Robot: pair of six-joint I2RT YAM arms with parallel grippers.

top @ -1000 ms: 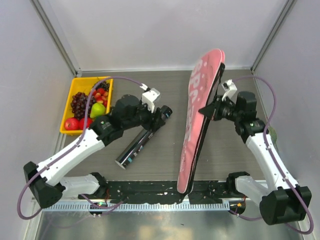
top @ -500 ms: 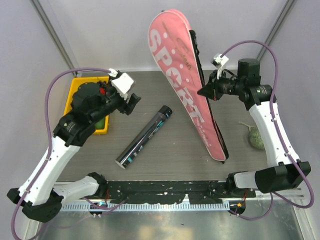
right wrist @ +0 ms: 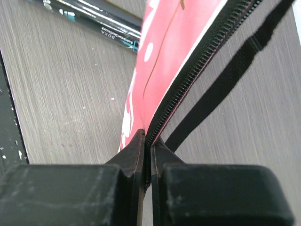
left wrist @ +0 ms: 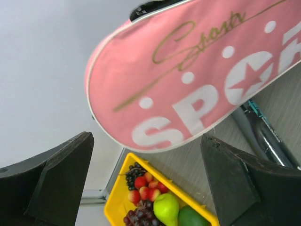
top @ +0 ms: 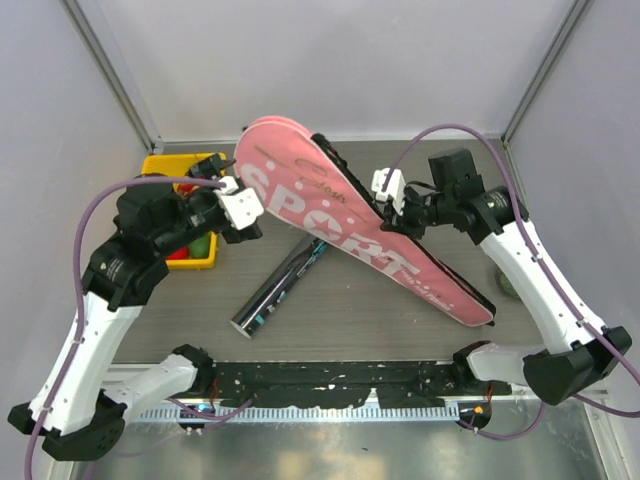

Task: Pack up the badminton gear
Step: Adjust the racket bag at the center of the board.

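Observation:
The pink "SPORT" bag (top: 350,225) slants across the table, its wide end at the back left and its narrow end at the front right. It covers the far end of the dark tube (top: 275,290). My right gripper (top: 400,215) is shut on the bag's black zipper edge (right wrist: 188,70), with the bag's black strap (right wrist: 221,80) hanging beside it. My left gripper (top: 245,215) hovers open near the bag's wide end (left wrist: 197,80), holding nothing. The tube (left wrist: 263,134) shows under the bag's edge.
A yellow tray (top: 205,262) of grapes, a pear and other fruit sits at the left, under my left gripper. A green netted ball (top: 506,288) peeks from behind the right arm. Grey walls close in the back and sides.
The right gripper has swung the bag from standing on edge down and to the left, over the tube. The left gripper has left the tube, lifted towards the tray and opened wide.

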